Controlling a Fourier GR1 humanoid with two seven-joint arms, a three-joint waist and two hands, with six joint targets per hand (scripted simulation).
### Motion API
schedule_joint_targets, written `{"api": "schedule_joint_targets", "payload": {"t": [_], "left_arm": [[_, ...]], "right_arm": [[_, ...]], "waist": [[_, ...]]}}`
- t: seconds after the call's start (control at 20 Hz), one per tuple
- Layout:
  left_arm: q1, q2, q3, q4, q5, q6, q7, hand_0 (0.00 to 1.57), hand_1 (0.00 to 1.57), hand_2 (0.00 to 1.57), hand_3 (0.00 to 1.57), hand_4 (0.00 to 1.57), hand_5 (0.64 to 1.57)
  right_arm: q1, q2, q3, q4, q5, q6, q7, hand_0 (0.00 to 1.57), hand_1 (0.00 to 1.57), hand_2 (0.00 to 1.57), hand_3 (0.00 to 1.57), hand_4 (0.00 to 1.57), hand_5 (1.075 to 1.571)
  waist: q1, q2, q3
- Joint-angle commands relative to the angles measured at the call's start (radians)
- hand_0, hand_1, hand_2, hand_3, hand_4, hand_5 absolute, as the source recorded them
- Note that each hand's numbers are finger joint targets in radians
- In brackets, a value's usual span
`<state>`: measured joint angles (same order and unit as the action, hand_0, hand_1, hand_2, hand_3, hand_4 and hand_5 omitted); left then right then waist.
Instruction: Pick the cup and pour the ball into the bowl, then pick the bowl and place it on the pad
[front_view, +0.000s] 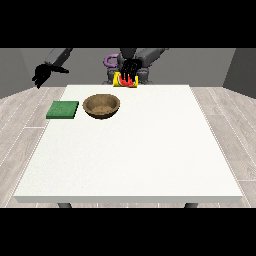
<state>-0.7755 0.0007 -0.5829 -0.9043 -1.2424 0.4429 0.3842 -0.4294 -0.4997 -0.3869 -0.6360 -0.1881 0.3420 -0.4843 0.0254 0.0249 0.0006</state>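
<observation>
One hand at the view's top centre curls round the small yellow-and-red cup, raised at the white table's far edge, beyond the brown wooden bowl. Likely light and rigid, the cup suits a grasp round its sides. The other hand is open.

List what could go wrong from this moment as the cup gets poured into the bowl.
1. The cup, red and yellow, is held above the table's far edge, not over the brown bowl; tipping it there could send the ball onto the table or floor.
2. The ball isn't visible, so its position in the cup can't be confirmed.
3. The green pad lies close beside the bowl; a nudged bowl might shift it.
</observation>
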Motion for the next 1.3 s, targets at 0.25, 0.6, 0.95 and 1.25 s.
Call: {"api": "schedule_joint_targets", "payload": {"t": [0.25, 0.6, 0.95, 1.25], "left_arm": [[0.023, -0.001, -0.136, 0.015, -0.133, -0.102, 0.077, 0.0, 0.0, 1.57, 1.57, 0.91, 1.547], [-0.124, 0.025, -0.178, 0.011, -0.198, -0.328, -0.012, 0.0, 0.0, 1.57, 1.57, 1.25, 1.385], [-0.245, 0.01, -0.21, -0.026, -0.319, -0.468, -0.049, 1.55, 1.55, 1.57, 1.57, 1.2, 1.457], [-0.207, 0.012, -0.131, -0.065, -0.347, -0.504, -0.108, 1.5, 1.5, 1.57, 1.57, 1.21, 1.457]], "right_arm": [[-0.064, 0.071, 0.049, -0.027, 0.002, 0.002, 0.036, 0.0, 0.0, 0.0, 0.25, 0.0, 1.525], [-0.084, 0.059, 0.043, 0.005, 0.01, -0.028, 0.038, 0.0, 0.0, 0.0, 0.15, 0.0, 1.521], [-0.089, 0.019, 0.012, 0.053, -0.003, -0.02, 0.004, 0.0, 0.0, 0.0, 0.19, 0.0, 1.515], [-0.039, 0.065, 0.037, 0.046, 0.002, -0.02, -0.009, 0.0, 0.0, 0.0, 0.26, 0.0, 1.528]], "waist": [[-0.08, 0.003, -0.0004], [-0.061, 0.005, 0.0002], [-0.014, 0.022, 0.0003], [-0.027, -0.014, -0.0003]]}}
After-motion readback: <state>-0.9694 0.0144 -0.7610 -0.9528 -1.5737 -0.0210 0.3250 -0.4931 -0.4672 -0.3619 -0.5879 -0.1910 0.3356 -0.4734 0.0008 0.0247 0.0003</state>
